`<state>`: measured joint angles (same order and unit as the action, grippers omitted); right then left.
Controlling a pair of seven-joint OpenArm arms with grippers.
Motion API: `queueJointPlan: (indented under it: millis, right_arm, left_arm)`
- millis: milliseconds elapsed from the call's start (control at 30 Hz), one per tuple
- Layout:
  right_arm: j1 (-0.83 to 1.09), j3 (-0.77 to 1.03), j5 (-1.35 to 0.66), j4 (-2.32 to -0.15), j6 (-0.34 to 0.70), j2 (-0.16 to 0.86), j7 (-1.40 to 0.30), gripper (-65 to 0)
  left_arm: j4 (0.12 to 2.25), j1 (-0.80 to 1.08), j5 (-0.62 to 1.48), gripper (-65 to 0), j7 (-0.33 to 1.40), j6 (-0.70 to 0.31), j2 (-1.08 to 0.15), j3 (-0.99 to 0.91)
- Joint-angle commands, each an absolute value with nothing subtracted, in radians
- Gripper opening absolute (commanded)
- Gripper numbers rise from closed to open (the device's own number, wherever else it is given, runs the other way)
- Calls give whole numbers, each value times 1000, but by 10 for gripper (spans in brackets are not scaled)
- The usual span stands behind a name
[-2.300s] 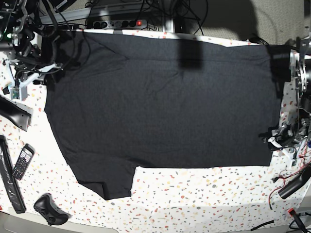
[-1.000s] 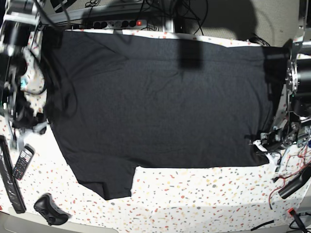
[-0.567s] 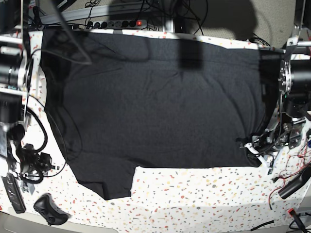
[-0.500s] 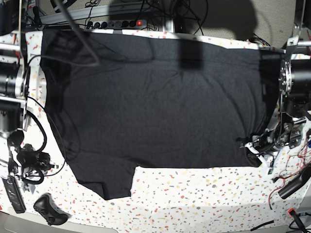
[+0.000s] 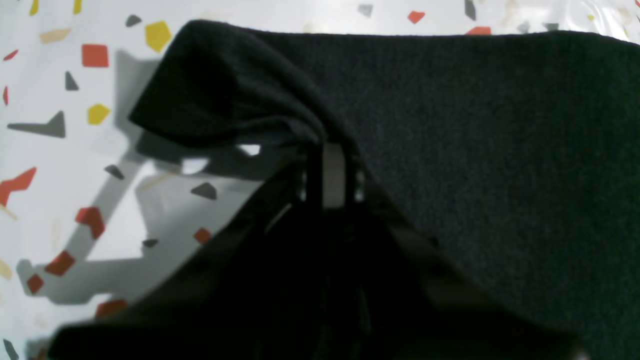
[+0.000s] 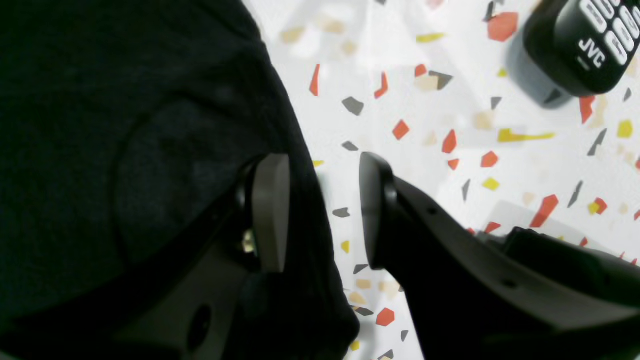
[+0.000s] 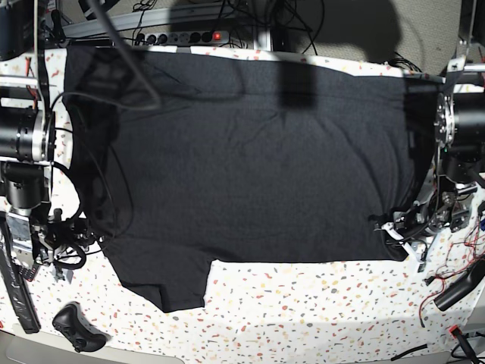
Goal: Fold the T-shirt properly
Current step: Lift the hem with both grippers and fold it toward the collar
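Nearest the base camera, the speckled table (image 7: 303, 303) lies bare along its front edge, with a dark controller-like object (image 7: 76, 327) at the corner on that view's left. Just beyond it the T-shirt (image 7: 250, 167) lies spread across most of the table, plain black side up (no print shows from here), one short sleeve (image 7: 163, 284) pointing toward the camera.

The step in hand looks like the opening of the first fold: both arms are at the cloth's near corners, one gripping, one about to. The left pincer (image 5: 327, 172) is clamped on the hem corner, and the wrist view shows a peak of fabric drawn up off the table around its tips, with a shadow beneath. In the base view that pincer (image 7: 394, 231) sits at the shirt's near corner on the right of the picture.

The right pincer (image 6: 320, 215) stands wide, holding nothing. One finger (image 6: 267, 215) is over the black cloth and the other over bare table, so the shirt's edge runs between them. A JVC remote (image 6: 585, 40) lies well apart from the edge.

Next, the right pincer needs to close on that edge, taking both layers if it can. Then, I judge, both arms should lift together and carry the near edge toward the far one, where the power strip (image 7: 182, 36) sits behind the table.
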<state>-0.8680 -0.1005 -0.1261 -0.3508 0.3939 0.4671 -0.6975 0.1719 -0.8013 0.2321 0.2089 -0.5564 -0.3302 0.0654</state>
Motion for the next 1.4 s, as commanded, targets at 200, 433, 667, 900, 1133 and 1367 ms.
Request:
queueJointPlan:
  millis: [200, 433, 667, 900, 1133, 1367]
  right_arm:
    - [-861, -99, -130, -363, 393, 474, -677, -421]
    - [-823, -99, -134, -363, 394, 474, -669, -462]
    - [-800, -99, -133, -363, 423, 474, -556, -650]
    - [-799, -99, -134, -443, 439, 474, -558, -650]
    - [-741, -99, -142, -603, 561, 475, -566, -650]
    - [-505, -44, -226, -965, 530, 484, -570, -650]
  left_arm:
    - [183, -816, 236, -650, 207, -561, -339, 63]
    - [183, -799, 236, -650, 203, -561, -339, 63]
    - [183, -798, 236, -650, 139, -561, -339, 63]
    - [253, -795, 243, -650, 155, -561, -342, 58]
    - [565, -660, 353, -650, 274, -569, -407, 58]
    - [878, -426, 390, -650, 299, -532, -427, -72]
